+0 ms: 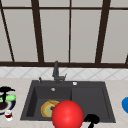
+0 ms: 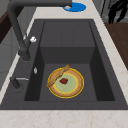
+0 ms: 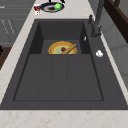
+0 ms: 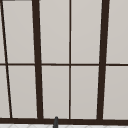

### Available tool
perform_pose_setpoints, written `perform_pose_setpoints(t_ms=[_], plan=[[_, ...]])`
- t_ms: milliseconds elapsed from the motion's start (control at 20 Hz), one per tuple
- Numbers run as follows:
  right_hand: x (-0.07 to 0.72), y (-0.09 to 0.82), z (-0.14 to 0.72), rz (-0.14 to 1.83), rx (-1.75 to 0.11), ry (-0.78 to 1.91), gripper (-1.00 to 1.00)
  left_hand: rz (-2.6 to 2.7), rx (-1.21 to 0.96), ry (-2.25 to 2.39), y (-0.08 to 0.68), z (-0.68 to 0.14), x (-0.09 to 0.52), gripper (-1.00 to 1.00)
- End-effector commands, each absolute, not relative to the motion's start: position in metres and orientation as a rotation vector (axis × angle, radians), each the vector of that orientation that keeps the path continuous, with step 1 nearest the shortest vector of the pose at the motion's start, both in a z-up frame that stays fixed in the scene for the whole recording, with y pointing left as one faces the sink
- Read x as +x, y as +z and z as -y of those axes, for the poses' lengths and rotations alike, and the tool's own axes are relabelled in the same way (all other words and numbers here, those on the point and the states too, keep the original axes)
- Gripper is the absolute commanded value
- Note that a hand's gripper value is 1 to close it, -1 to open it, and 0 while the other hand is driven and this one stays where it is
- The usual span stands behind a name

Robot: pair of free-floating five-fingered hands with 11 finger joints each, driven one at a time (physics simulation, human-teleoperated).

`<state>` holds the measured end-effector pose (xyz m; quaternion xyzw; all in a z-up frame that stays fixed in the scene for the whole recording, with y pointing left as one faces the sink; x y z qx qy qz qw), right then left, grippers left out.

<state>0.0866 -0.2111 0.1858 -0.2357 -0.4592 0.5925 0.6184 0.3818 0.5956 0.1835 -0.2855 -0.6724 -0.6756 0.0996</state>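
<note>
A yellow-rimmed plate (image 2: pixel 71 87) lies on the floor of the sink's left basin, with a wooden stick (image 2: pixel 58 75) and a small red scrap (image 2: pixel 64 81) on it. A big red ball (image 1: pixel 67 115) shows low in the front view and covers part of that plate (image 1: pixel 46 108). My right hand (image 1: pixel 92 119) hangs just right of the ball at the sink's front edge, fingers loose and hanging (image 2: pixel 117 10), holding nothing. My left hand (image 1: pixel 5 90) hovers open over a dark plate (image 1: pixel 2 106) on the left counter, which carries a green item (image 1: pixel 9 98).
The black faucet (image 1: pixel 56 72) stands behind the basin, its spout over the sink (image 2: pixel 40 3). A blue plate (image 1: pixel 125 104) sits on the right counter. A small red and white item (image 1: pixel 8 115) lies by the dark plate. The sink's right half is a flat drainboard (image 3: pixel 58 77).
</note>
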Motion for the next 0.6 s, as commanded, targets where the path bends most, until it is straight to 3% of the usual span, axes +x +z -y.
perform_pose_setpoints(t_ms=[0, 350, 400, 550], plan=[[0.087, 0.186, 0.211, 1.057, -0.542, 1.363, 0.0, 1.989, -0.817, -1.985, 0.167, -0.596, 0.389, -1.0], [0.087, 0.186, 0.211, 1.057, -0.542, 1.363, 0.0, 1.987, -0.846, -1.992, 0.137, -0.6, 0.395, -1.0], [0.087, 0.186, 0.211, 1.057, -0.542, 1.363, 0.0, 1.988, -0.849, -1.991, 0.134, -0.602, 0.396, 1.0], [0.087, 0.186, 0.211, 1.057, -0.542, 1.363, 0.0, 2.002, -0.844, -2.027, 0.128, -0.606, 0.398, 1.0]])
